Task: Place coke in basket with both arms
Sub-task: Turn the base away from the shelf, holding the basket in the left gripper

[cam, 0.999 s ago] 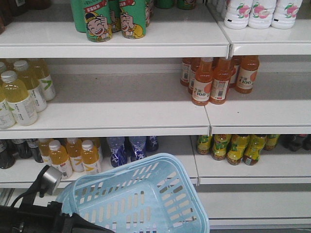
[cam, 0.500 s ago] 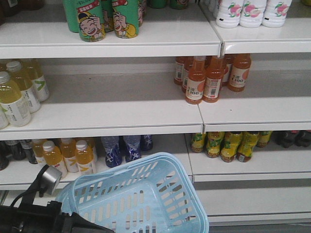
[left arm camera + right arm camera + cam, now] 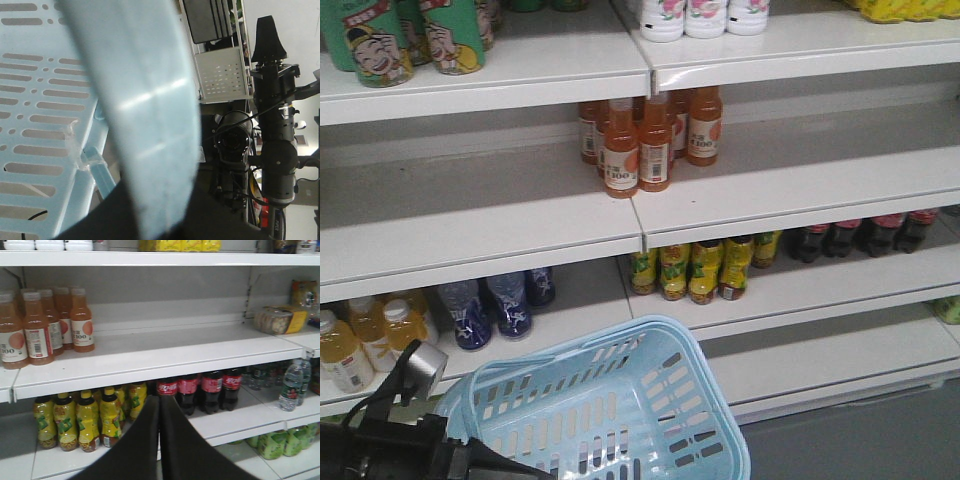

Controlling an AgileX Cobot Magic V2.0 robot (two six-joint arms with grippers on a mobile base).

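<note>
The left gripper is seen nearest, pinched on the basket. A broad pale blue strip (handle or rim, it cannot be told which) runs down into the dark fingers. The basket is carried off the floor in front of the shelves and tilted, with its open side turned up. The left arm is at its near left corner, and a grey round-headed part on a cable is just above that. The right gripper is pressed together tip to tip and pointed at the shelves.

On the lower shelf, yellow bottles are lined up near the front edge. Dark cola bottles with red labels are set just beside them to the right. Blue bottles are found farther left on that level. On the shelf above, orange bottles are grouped by the joint between two shelf boards. On the top shelf, green cans are placed at the left and white bottles toward the middle. The coke is on the lower shelf.
</note>
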